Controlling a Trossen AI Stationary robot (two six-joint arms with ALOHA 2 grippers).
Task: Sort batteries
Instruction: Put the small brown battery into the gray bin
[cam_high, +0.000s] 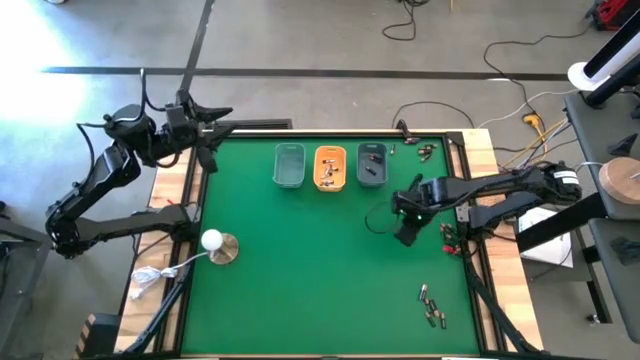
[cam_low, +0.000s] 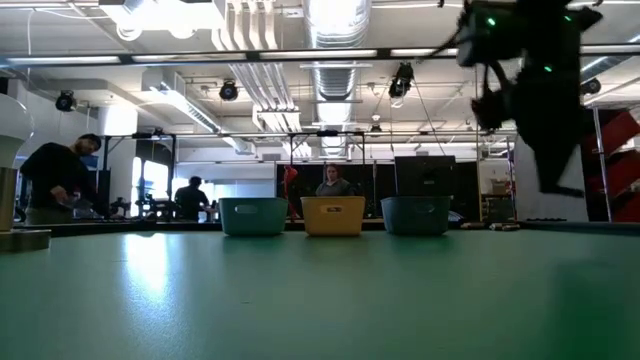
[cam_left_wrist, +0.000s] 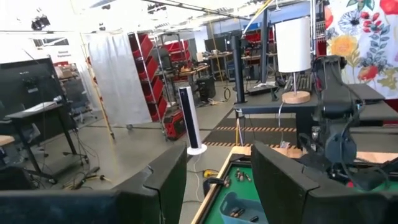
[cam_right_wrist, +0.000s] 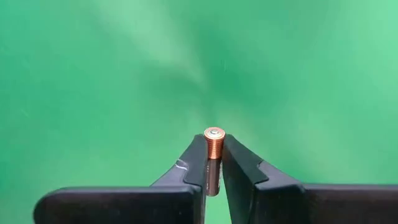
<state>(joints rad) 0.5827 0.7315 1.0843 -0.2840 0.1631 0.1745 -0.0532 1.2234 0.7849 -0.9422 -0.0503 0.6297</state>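
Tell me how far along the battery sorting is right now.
Partly done. The orange tray and the dark tray already hold batteries; the left tray looks empty. In hand: the right gripper has its jaws shut on one battery over the mat. Left: a loose pile of batteries near the front edge, more to the right of the trays. The left gripper waits, open.

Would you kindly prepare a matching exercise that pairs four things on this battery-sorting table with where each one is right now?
Things:
1. copper-topped battery
2. orange tray
3. white ball on a round base
4. loose batteries

Places:
A. near the table's left edge
B. between the right gripper's fingers
C. near the table's front right corner
D. middle of the row of three trays

Pairs: 1-B, 2-D, 3-A, 4-C
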